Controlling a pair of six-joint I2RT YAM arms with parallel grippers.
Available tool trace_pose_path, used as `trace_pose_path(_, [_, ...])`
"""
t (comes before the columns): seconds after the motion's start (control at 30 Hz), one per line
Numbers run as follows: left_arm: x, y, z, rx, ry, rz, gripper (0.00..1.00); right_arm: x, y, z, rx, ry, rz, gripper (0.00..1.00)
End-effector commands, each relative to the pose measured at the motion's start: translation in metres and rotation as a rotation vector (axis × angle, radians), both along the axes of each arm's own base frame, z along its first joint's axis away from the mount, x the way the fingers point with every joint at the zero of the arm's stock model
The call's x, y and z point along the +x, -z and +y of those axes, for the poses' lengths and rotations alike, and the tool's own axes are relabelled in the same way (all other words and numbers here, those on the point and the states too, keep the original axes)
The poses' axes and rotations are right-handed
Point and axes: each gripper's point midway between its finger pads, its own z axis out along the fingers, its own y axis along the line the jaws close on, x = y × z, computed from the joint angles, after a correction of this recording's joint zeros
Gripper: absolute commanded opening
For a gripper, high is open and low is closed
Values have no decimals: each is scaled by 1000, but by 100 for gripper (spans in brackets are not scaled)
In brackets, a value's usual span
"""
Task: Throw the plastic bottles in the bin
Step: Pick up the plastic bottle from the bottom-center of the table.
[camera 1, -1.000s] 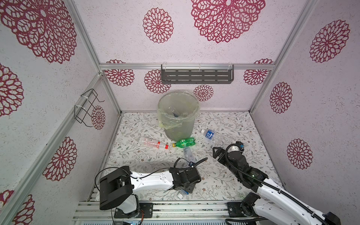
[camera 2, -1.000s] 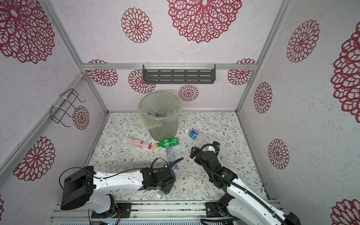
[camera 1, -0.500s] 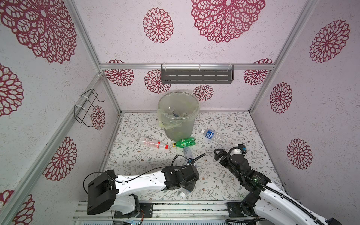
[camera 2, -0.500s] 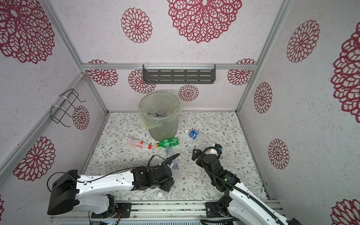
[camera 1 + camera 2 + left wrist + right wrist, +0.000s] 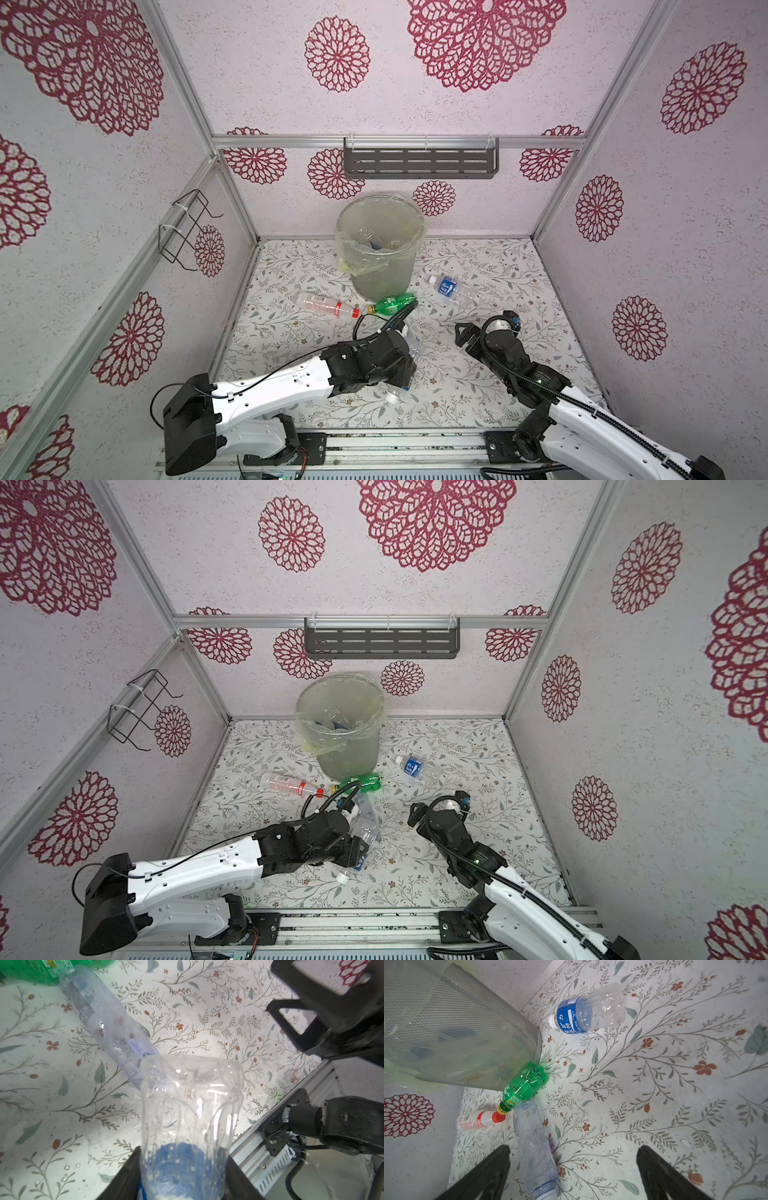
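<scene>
One clear bottle [image 5: 191, 1105] clamped in our left gripper [image 5: 182, 1153], bound for bin [image 5: 384, 278] | our right gripper [image 5: 574, 1148] gapes over bare floor right of long bottle [image 5: 533, 1142], empty.

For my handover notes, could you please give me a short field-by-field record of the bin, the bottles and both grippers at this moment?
bin: upright near the back wall, bag-lined, bottles inside
left gripper: shut on the held bottle, clear with blue label
right gripper: open, empty, above the floor
lying on floor: red-capped bottle; green bottle; blue-labelled bottle; clear bottle
contact: green bottle rests against the bin's base
</scene>
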Motion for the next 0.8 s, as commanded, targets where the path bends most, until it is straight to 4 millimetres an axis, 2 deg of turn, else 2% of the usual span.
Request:
trace_pose_path(0.0, [13,-28,1,-60,-12,-47,55,5,-7,4,32,7,-16,99])
trace_pose_path(0.17, [30,-46,6,-119,-57,-84,55,8,3,13,34,-15,11,99])
trace_pose_path(0.37, [47,-61,13,-151,-108,-113,55,13,5,19,16,-33,17,99])
trace_pose_path(0.77, [63,-69,34,-144,-165,-135,56,22,14,34,-37,-89,51,99])
